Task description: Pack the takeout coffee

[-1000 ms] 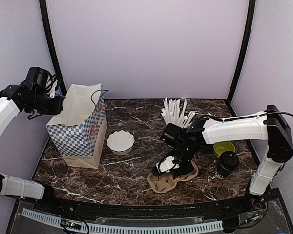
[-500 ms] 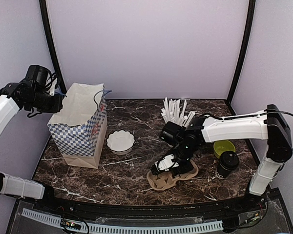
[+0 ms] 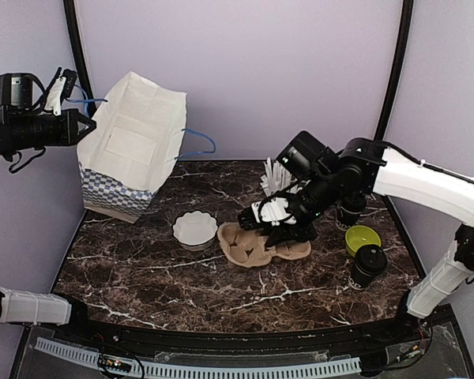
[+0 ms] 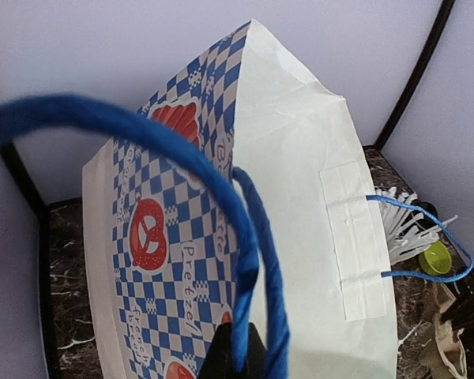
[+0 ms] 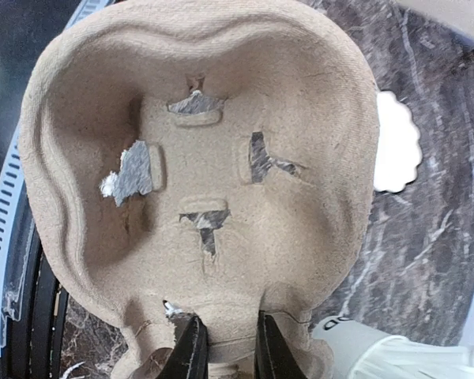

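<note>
The left gripper (image 4: 237,355), clenched on the blue handle (image 4: 253,260), has hoisted and tipped the bag (image 3: 130,150) towards the right gripper (image 5: 225,347), which pinches the empty carrier (image 3: 249,243) now lifted off the table (image 3: 142,260), leaving one black cup (image 3: 368,266) below-right of it and a second cup (image 3: 349,212) just behind, both unpacked.

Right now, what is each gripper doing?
Left gripper: closed on the bag handle.
Right gripper: closed on the cup carrier rim.
</note>
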{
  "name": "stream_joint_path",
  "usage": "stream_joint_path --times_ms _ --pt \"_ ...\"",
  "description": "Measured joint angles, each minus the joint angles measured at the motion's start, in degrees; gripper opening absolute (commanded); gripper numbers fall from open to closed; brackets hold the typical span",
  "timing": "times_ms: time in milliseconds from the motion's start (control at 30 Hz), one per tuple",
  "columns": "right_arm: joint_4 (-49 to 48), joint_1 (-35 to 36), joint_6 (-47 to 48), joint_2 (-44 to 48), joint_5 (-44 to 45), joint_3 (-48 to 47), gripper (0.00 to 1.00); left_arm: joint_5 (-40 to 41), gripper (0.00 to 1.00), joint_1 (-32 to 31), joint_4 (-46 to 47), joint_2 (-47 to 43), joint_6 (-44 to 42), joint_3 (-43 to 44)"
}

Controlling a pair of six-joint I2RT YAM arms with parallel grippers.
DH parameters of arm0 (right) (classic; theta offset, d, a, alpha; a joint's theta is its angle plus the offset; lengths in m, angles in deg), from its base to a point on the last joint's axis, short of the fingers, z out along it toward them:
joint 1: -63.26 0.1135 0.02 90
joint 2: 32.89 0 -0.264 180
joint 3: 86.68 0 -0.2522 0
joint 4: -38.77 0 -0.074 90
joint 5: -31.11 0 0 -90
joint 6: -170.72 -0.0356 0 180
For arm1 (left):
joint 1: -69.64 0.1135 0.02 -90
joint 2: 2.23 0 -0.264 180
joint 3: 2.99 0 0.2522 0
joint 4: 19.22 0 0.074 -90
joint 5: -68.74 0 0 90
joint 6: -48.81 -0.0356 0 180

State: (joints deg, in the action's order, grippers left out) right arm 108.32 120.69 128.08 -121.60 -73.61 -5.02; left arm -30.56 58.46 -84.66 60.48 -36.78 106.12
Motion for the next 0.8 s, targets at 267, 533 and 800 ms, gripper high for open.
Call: stream_joint_path --times_ms 267,533,800 --pt "3.5 -5.3 0.1 3.4 -1.1 -20.7 0.02 -10.5 0.0 -8.3 0.6 6.1 -0.4 4.9" --pt "4.6 -10.3 0.5 8.5 0.2 -33.2 0.02 -16.4 0.0 -12.1 0.5 7.9 -2.5 5.2" --pt "4.8 -15.1 0.2 8.5 0.3 -38.2 0.04 -20.0 0.0 -19.9 -2.1 12.5 -5.6 4.9"
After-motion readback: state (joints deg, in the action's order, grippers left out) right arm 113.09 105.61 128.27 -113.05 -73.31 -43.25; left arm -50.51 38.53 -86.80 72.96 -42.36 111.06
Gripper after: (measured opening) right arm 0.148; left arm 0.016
